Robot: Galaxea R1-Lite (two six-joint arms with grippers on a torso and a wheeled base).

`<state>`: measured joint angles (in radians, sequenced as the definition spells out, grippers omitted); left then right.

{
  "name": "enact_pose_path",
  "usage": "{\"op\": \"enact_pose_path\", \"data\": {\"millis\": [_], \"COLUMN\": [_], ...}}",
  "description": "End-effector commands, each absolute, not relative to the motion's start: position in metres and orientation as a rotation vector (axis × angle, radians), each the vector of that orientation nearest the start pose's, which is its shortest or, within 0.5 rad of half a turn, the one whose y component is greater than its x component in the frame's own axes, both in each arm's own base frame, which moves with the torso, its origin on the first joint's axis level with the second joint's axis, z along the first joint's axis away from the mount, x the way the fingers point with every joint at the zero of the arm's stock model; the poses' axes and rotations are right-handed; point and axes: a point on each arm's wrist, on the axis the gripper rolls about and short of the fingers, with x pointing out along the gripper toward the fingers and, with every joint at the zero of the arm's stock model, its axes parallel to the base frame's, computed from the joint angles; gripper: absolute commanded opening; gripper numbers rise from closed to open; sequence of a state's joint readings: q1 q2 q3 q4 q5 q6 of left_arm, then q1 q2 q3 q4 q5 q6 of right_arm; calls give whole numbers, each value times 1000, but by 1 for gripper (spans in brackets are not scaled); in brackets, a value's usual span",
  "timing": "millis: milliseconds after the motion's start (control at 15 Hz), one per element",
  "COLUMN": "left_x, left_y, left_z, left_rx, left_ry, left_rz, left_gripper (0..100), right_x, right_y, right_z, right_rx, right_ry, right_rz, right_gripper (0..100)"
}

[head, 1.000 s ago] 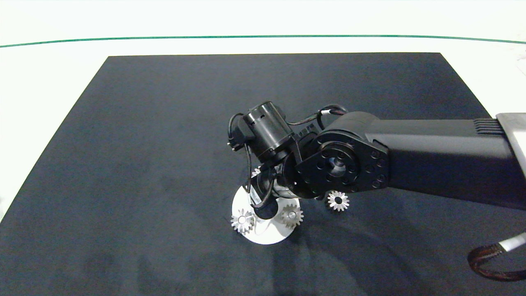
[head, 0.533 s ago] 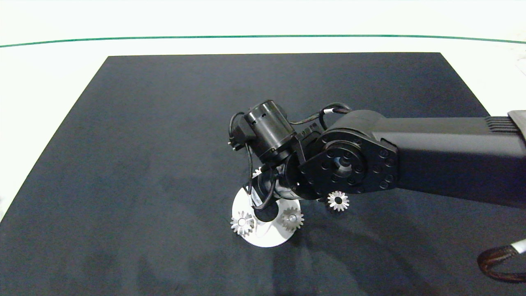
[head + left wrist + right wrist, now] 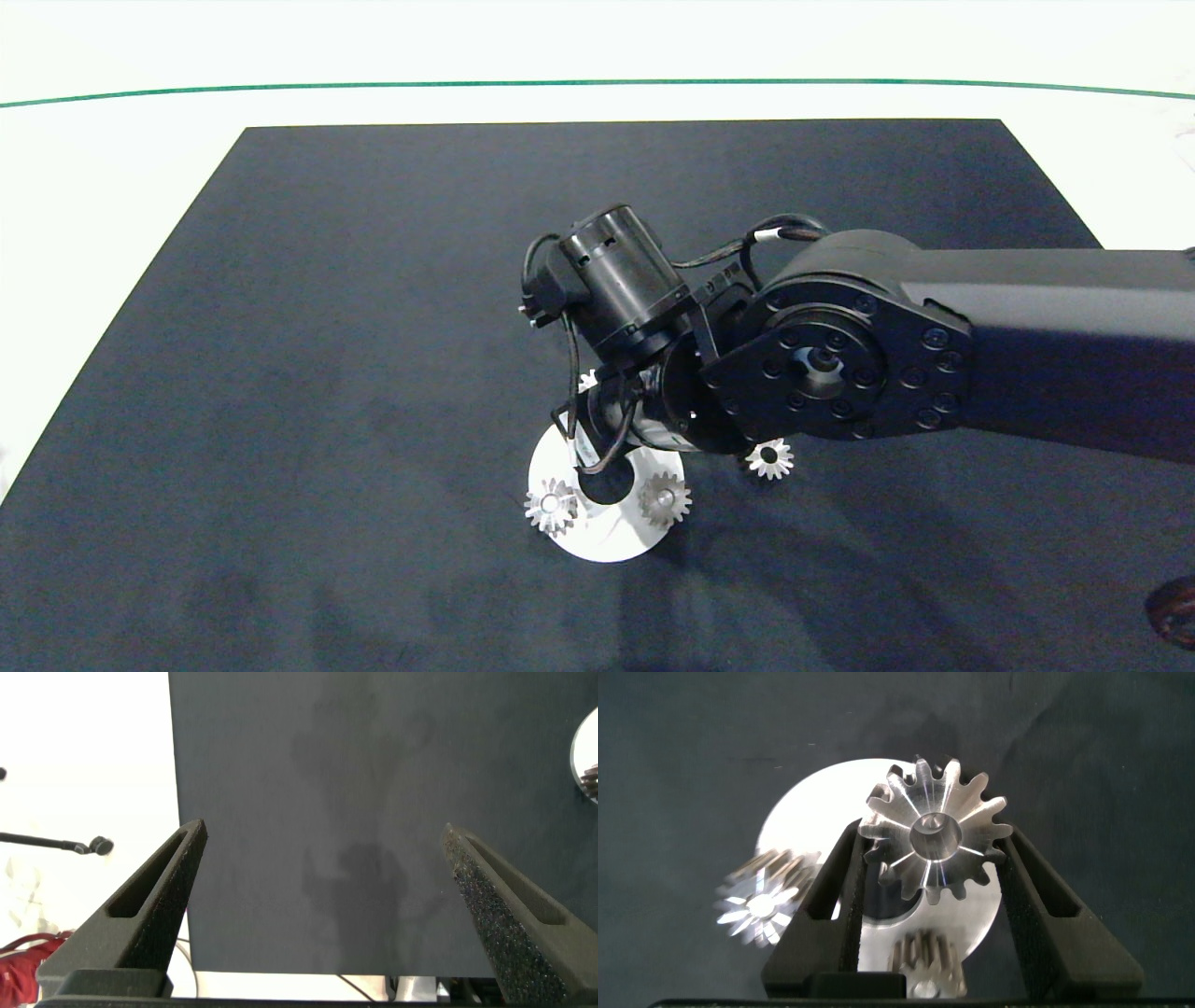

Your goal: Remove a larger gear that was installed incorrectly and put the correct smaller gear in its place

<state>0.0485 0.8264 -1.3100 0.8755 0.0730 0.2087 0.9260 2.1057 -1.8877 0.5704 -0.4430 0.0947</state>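
My right gripper (image 3: 934, 863), clamped on the larger gear (image 3: 936, 831), has risen off the white disc (image 3: 799, 821) now below, so removal looks done; smaller gear (image 3: 770, 458) lies beside the disc, left gripper (image 3: 327, 910) spread idle, well apart.

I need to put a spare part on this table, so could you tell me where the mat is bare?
The black mat is bare left of the white round base plate and behind the right arm. Crowded: the plate's two small silver gears, the thin star-like gear, and the right gripper holding the thick gear.
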Motion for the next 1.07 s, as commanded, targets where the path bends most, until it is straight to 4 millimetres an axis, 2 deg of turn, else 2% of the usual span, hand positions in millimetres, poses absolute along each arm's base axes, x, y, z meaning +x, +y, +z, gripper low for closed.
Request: {"op": "enact_pose_path", "data": {"millis": [67,267,333,467,533,667,800,933,1067], "left_x": [10,10,9,9,9,8,9,9,9], "left_y": [2,2,2,2,2,2,2,2,2], "left_z": [329,329,329,329,330,330,330,330,330], "left_rx": [212,212,212,212,212,210,210,210,210], "left_ry": [407,407,404,403,398,395,396,396,395], "left_rz": [79,79,79,78,79,79,79,79,81], "left_gripper": [100,100,100,100,100,100,100,100,100], "right_x": [246,238,235,230,229,230,232,228,232], "right_y": [313,296,290,272,257,244,232,218,206], "right_z": [239,252,251,248,247,230,222,206,200], "right_rx": [-394,-381,-389,-409,-392,-342,-286,-296,-225], "right_ry": [611,599,611,618,612,612,572,608,590], "right_rz": [430,421,416,354,329,291,260,243,233], "right_gripper": [34,34,34,34,34,34,34,34,34]}}
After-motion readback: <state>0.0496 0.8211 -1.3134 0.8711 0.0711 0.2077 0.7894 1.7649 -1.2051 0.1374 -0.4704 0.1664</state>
